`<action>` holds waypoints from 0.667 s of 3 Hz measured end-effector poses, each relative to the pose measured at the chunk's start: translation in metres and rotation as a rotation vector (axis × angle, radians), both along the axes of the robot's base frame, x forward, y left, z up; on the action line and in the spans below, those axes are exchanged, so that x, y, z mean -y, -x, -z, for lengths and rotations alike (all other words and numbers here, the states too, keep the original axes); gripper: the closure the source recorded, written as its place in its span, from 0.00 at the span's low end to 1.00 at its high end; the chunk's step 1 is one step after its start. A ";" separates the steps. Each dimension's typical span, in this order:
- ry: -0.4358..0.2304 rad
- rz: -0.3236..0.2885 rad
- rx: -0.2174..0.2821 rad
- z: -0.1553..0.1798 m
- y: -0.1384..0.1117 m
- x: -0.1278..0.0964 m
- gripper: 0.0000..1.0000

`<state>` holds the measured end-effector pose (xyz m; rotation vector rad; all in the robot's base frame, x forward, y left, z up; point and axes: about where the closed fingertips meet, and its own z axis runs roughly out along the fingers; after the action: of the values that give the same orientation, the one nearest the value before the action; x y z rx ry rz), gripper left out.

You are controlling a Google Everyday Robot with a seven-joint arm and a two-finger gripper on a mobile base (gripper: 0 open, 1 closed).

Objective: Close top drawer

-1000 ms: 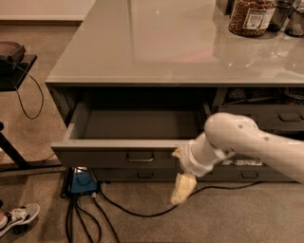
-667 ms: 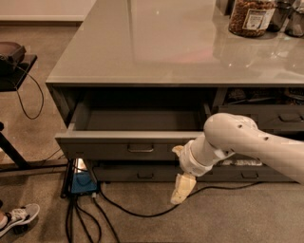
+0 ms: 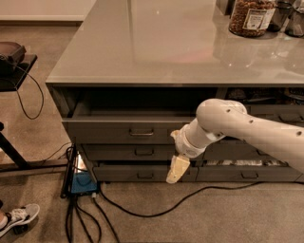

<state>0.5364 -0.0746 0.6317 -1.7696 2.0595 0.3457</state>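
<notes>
We see the desk [image 3: 156,47] with a smooth grey top that shines under the light and gives back a faint reddish glow near its middle. At its far right corner stands a clear jar [image 3: 250,16] filled with brown pieces, with a white label on its side. Just beside it, toward the right edge, stand a dark container [image 3: 279,13] and a second dark container [image 3: 296,21], both cut off at the top. The pincer [image 3: 176,169] hangs below the front edge, right of its middle.
</notes>
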 end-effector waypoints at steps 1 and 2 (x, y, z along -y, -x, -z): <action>-0.016 0.099 0.032 0.005 -0.020 0.037 0.00; -0.011 0.167 0.049 0.009 -0.050 0.074 0.00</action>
<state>0.5866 -0.1484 0.6224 -1.5705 2.1476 0.2614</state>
